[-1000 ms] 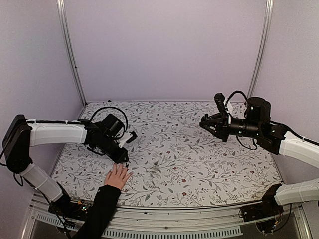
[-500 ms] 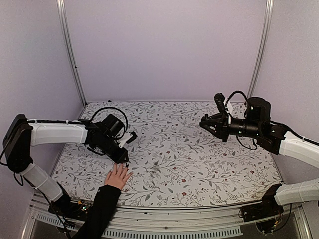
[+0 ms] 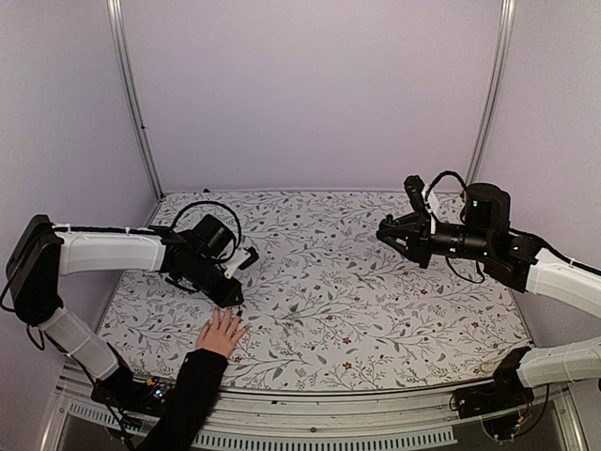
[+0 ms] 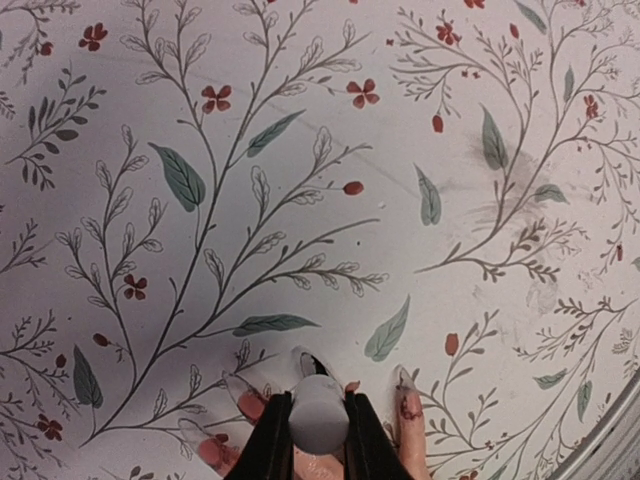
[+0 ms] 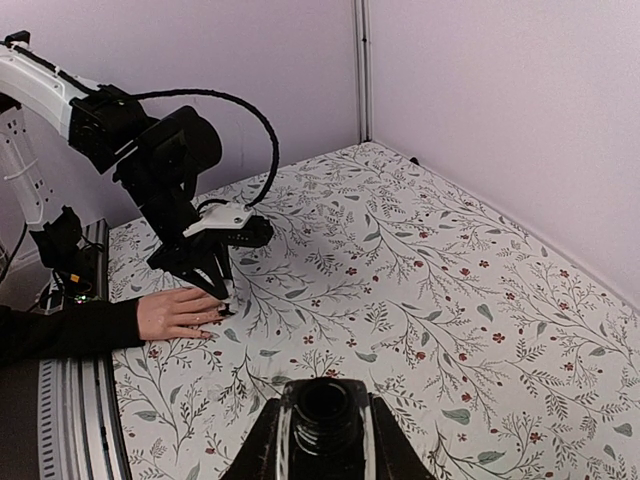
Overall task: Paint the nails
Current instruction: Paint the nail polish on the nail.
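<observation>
A light-skinned hand with a black sleeve lies flat near the table's front left, fingers spread. In the left wrist view its long nails point up the frame, and some show dark or reddish polish. My left gripper is shut on a white brush cap, held right over the middle fingertips, with the brush tip at a nail. My right gripper is raised at the right and shut on a small dark open bottle. The hand and left gripper also show in the right wrist view.
The floral tablecloth covers the table between lilac walls. The person's black-sleeved forearm crosses the table's front edge at the left. A metal rail runs along the front edge.
</observation>
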Available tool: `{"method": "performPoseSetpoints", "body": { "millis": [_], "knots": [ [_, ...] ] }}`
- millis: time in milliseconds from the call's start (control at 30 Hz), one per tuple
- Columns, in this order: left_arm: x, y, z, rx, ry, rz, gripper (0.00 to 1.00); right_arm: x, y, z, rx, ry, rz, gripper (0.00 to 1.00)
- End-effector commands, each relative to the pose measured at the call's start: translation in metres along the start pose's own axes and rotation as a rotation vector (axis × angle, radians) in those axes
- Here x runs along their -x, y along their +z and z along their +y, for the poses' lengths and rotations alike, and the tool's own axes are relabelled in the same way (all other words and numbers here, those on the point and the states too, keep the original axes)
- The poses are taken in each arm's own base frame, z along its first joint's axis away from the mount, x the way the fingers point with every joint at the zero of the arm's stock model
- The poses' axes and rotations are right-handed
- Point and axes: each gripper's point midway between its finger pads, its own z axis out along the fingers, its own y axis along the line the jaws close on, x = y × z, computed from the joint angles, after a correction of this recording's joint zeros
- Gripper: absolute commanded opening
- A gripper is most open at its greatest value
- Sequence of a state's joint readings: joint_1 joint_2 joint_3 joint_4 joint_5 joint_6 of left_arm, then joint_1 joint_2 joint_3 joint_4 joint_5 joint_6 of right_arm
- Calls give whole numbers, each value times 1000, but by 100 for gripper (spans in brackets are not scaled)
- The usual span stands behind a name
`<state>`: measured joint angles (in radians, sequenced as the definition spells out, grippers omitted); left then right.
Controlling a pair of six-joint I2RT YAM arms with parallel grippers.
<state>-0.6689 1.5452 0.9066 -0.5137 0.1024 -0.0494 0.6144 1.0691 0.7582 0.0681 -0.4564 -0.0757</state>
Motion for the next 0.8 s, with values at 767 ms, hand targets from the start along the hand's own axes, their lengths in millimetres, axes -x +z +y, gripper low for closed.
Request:
{"method": "performPoseSetpoints", "body": {
  "millis": [767],
  "knots": [
    [11, 5, 5, -13, -16, -18, 0, 6, -4, -3, -25, -15, -25, 0]
  ]
}}
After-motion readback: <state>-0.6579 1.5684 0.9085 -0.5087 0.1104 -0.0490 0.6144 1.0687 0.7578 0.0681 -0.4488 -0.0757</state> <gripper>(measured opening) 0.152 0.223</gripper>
